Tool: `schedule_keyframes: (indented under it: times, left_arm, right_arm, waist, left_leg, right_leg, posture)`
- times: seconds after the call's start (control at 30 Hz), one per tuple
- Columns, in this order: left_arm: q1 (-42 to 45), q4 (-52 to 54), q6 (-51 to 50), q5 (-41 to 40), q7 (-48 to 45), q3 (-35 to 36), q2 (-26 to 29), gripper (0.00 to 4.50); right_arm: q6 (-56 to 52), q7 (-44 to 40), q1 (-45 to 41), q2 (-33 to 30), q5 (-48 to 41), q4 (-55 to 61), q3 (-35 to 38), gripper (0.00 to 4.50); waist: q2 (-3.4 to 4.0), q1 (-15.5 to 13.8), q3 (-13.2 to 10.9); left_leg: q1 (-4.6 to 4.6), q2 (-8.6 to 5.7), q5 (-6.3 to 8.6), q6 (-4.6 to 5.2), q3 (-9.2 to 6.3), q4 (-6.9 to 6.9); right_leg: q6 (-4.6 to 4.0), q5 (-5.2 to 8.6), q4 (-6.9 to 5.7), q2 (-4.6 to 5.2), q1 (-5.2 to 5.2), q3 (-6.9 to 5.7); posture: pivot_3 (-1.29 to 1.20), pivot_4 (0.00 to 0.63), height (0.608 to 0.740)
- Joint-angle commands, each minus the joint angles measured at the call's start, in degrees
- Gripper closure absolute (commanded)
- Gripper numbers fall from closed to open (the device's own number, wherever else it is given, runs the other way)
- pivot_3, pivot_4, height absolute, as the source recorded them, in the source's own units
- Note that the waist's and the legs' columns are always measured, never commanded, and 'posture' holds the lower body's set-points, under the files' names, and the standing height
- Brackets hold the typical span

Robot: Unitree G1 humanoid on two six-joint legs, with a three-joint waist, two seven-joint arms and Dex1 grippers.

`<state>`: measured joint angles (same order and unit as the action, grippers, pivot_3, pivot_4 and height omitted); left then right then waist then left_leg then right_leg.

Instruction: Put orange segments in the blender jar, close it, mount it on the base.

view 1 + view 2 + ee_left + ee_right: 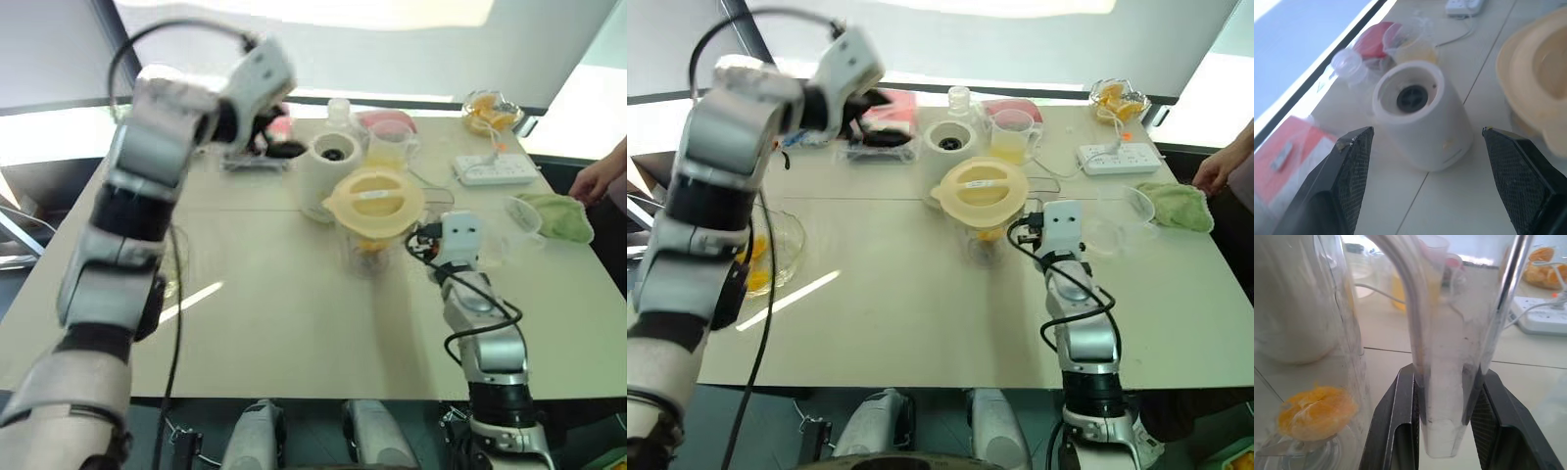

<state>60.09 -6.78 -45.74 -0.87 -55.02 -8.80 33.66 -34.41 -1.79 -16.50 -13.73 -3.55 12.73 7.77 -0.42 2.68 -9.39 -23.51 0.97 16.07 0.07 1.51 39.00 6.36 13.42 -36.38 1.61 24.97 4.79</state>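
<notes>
Blender jar (982, 223) is held above worktop (901, 313), lidded, an orange segment (1315, 412) inside, handle clamped by right tool (1444, 431). Left tool (1425, 181), spread wide and empty, hangs above base (1420, 120). Risk: single-handle grip may tilt jar, missing socket.

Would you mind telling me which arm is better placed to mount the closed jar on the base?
Right: its jaws already clamp the blender jar's handle, beside the base. The left gripper hangs open and empty.

The blender jar (1342, 333) is cut off at the top edge of the right wrist view. The lid (1537, 83) is cut off at the left wrist view's edge.
</notes>
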Motion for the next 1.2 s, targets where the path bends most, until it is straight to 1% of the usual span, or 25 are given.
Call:
schedule_keyframes:
  times: [0.03,0.1,0.17,0.23,0.37,0.47,0.63,0.83,1.0,1.2]
  left_arm:
    - [-14.0,14.4,0.0,-0.8,3.0,6.7,5.2,0.81]
    - [-21.7,21.4,-0.3,-3.5,5.5,11.2,4.2,0.81]
    - [-26.4,26.9,-1.1,-7.3,8.6,15.2,-0.1,0.81]
    - [-29.8,31.0,-1.1,-9.3,12.0,16.9,-4.2,0.81]
    - [-33.7,35.6,-1.9,-10.8,18.0,16.4,-9.6,0.81]
    - [-35.6,38.3,-2.7,-11.6,21.3,15.4,-11.4,0.81]
    - [-37.4,40.6,-4.4,-12.9,25.3,16.0,-11.9,0.81]
    - [-38.0,39.1,-2.7,-12.4,27.0,13.6,-10.5,0.81]
    - [-37.4,38.2,-2.2,-12.7,28.6,13.0,-10.8,0.81]
    - [-37.7,37.6,-1.5,-13.0,29.6,12.8,-10.6,0.81]
  right_arm:
    - [-10.1,0.8,-12.4,-4.4,-3.1,9.3,6.9,3.69]
    - [-16.4,0.8,-20.3,-6.7,-4.9,9.4,9.3,3.69]
    - [-18.3,-0.6,-26.9,-9.0,-5.8,6.2,9.6,3.69]
    - [-17.3,-2.2,-33.2,-10.6,-6.0,0.6,9.0,3.69]
    - [-13.2,-5.1,-43.8,-10.4,-7.7,-12.8,8.7,3.69]
    - [-9.6,-7.0,-50.0,-9.2,-8.7,-22.1,7.5,3.69]
    - [-3.4,-9.8,-55.1,-6.7,-8.7,-32.5,5.3,3.69]
    - [9.9,-11.6,-62.1,-4.8,-7.0,-52.7,4.0,3.69]
    - [18.1,-12.4,-65.3,-4.6,-5.3,-66.2,3.3,3.69]
    - [24.1,-13.6,-67.5,-5.2,-3.6,-76.4,2.4,3.69]
  waist:
    - [0.11,0.4,-0.2]
    - [0.07,0.4,-0.4]
    - [-0.11,-0.3,-0.7]
    - [-0.15,-0.9,-0.7]
    - [-0.22,-0.4,-0.6]
    - [-0.21,0.0,-0.7]
    - [-0.19,0.3,-0.7]
    - [-0.18,0.6,-0.7]
    - [-0.18,0.8,-0.7]
    - [-0.16,1.3,-0.7]
  left_leg:
    - [-0.04,0.01,0.0,0.0,0.05,0.0]
    - [-0.14,0.0,-0.01,-0.02,0.19,-0.02]
    - [-0.21,-0.03,-0.03,-0.06,0.18,0.0]
    - [-0.35,-0.02,-0.05,-0.09,-0.1,0.02]
    - [-0.11,-0.05,-0.04,-0.09,-0.1,0.01]
    - [0.09,-0.05,-0.05,-0.08,-0.02,0.03]
    - [0.06,-0.05,-0.05,-0.09,-0.01,-0.05]
    - [-0.02,-0.03,-0.05,-0.1,-0.02,-0.19]
    - [-0.04,-0.04,-0.04,-0.11,0.01,-0.21]
    - [-0.04,-0.04,-0.05,-0.13,0.0,-0.33]
  right_leg:
    - [0.0,0.0,-0.04,0.05,0.05,0.03]
    - [0.01,-0.02,-0.35,0.18,0.39,0.13]
    - [0.01,-0.01,-0.61,0.24,0.57,0.11]
    - [-0.02,0.0,-0.59,0.22,0.57,-0.19]
    - [-0.03,-0.01,-0.53,0.19,0.25,-0.2]
    - [-0.08,-0.05,-0.32,0.21,0.0,-0.15]
    - [-0.09,-0.09,-0.31,0.17,0.08,-0.15]
    - [-0.09,-0.08,-0.34,0.16,0.24,-0.16]
    - [-0.09,-0.09,-0.21,0.22,0.21,-0.15]
    - [-0.1,-0.09,-0.15,0.23,0.21,-0.15]
  posture:
    - [0.0,0.15,0.74]
    - [0.0,0.15,0.74]
    - [0.0,0.15,0.74]
    - [0.0,0.15,0.74]
    - [0.0,0.15,0.74]
    - [0.0,0.15,0.74]
    - [0.0,0.15,0.74]
    - [0.0,0.15,0.74]
    - [0.0,0.15,0.74]
    - [0.0,0.15,0.74]
